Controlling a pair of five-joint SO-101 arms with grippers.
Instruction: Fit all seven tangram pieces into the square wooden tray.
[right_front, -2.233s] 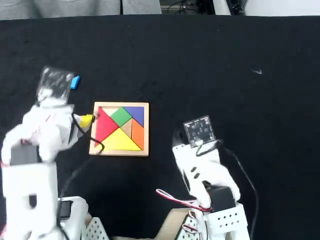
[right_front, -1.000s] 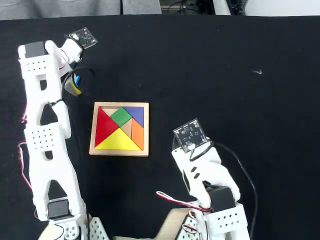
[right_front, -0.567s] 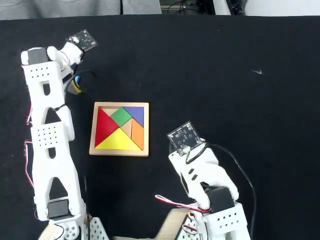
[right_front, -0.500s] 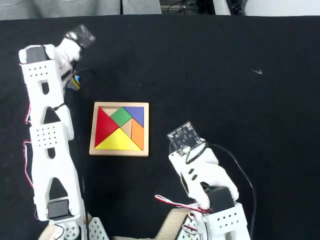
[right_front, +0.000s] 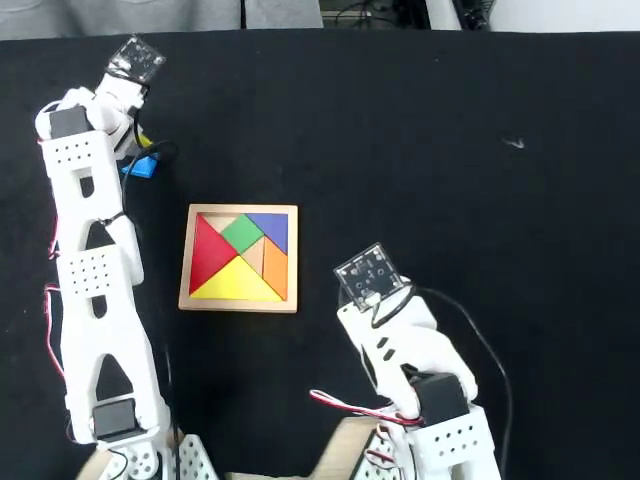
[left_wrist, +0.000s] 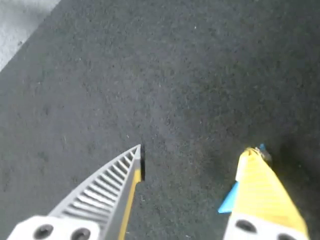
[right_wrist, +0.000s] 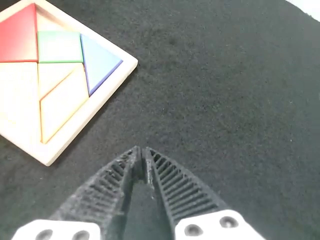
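My left claw (left_wrist: 194, 151) hangs wide open at the blue tangram piece (right_front: 141, 167) beyond the wooden tray (right_front: 238, 305). It looks like the last piece, so next I close on it. My right claw (right_wrist: 142, 150) rests closed.

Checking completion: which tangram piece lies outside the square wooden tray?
The small light-blue piece, on the black cloth beside the left arm; the rest sit inside the square wooden tray.

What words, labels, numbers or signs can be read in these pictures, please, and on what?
None can be read.
The wooden tray and its tangram pieces carry no print.
The circuit board on the right arm's wrist bears marks too small to read.
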